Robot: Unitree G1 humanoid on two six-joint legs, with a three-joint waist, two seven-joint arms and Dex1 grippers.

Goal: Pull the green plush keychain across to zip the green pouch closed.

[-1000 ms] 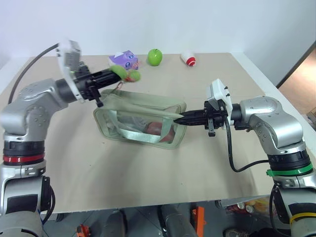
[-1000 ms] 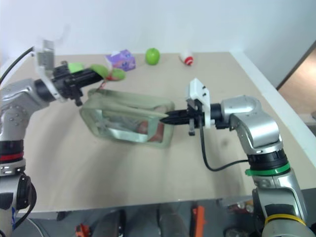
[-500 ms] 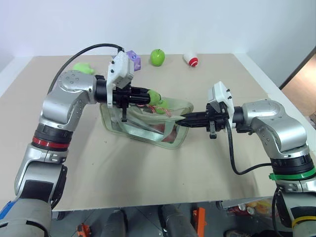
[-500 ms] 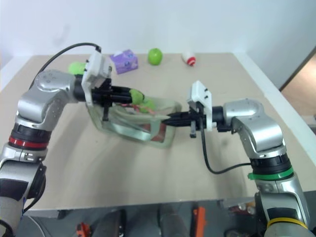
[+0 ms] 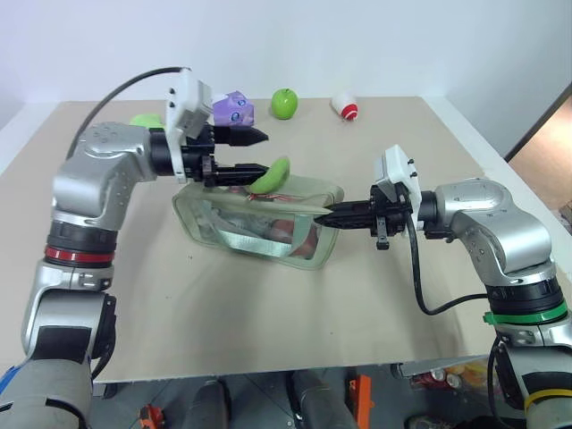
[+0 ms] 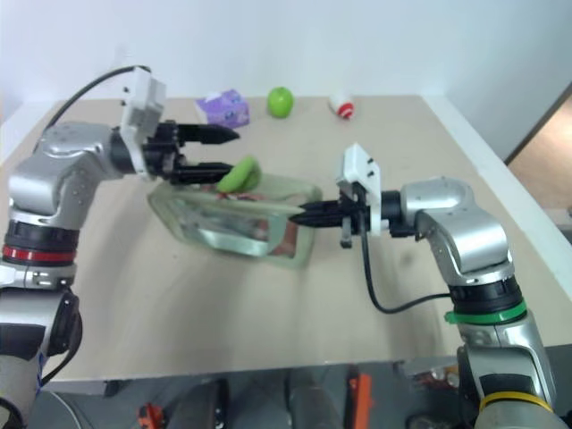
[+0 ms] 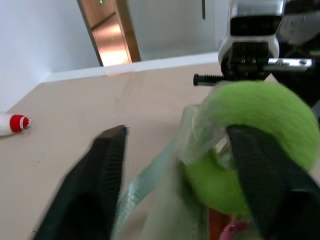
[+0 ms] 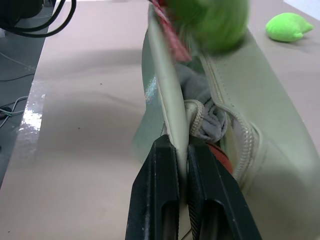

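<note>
Green plush keychain [image 5: 270, 174] loose beside wide-open left hand [image 5: 257, 150]; right hand [image 5: 323, 216] pinches green pouch [image 5: 259, 219] rim, bracing it.

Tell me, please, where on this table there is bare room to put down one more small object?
The table is bare along its near edge, in front of the green pouch, and at the far right past the small red-and-white object. The far middle is crowded: purple box, apple, both grippers at the pouch.
</note>
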